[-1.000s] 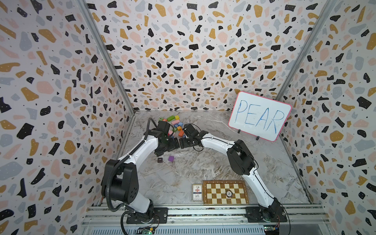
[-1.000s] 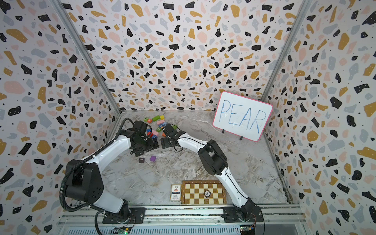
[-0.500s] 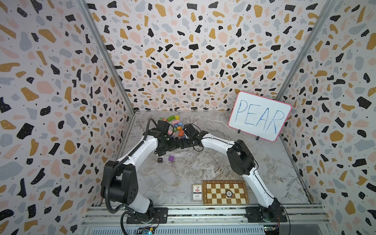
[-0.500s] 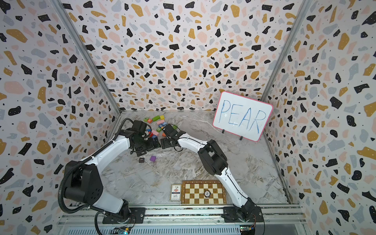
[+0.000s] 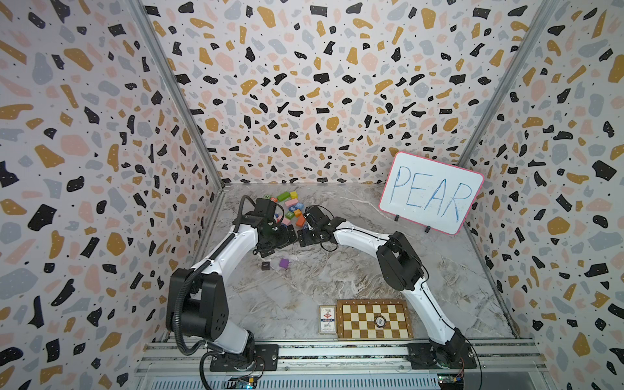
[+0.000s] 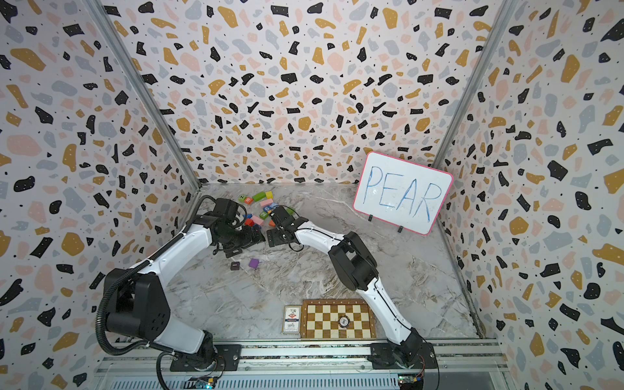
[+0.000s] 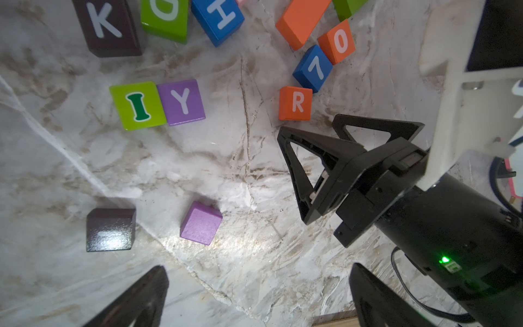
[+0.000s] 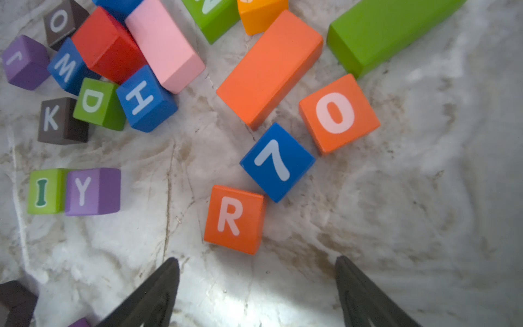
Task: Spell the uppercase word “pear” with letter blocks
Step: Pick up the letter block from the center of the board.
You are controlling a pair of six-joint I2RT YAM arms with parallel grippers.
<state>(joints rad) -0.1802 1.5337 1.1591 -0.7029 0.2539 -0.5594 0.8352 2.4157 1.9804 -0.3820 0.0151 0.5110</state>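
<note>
Two claws, both spread wide, holding nothing. Your left claw (image 7: 259, 294) and right claw (image 8: 256, 283) sit tips near each other, just left of centre in both top views. Orange R block (image 8: 235, 219) lies on table (image 5: 337, 270) close ahead of right claw, just beside blue 7 block (image 8: 277, 161). Dark block (image 5: 265, 265) sits near purple cube (image 5: 284, 263), below claws in frame; you cannot see its letter. Whiteboard (image 5: 430, 192) reading PEAR stands right of centre.

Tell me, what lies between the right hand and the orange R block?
Nothing; in the right wrist view only bare marble tabletop shows between the open right hand and the orange R block.
</note>
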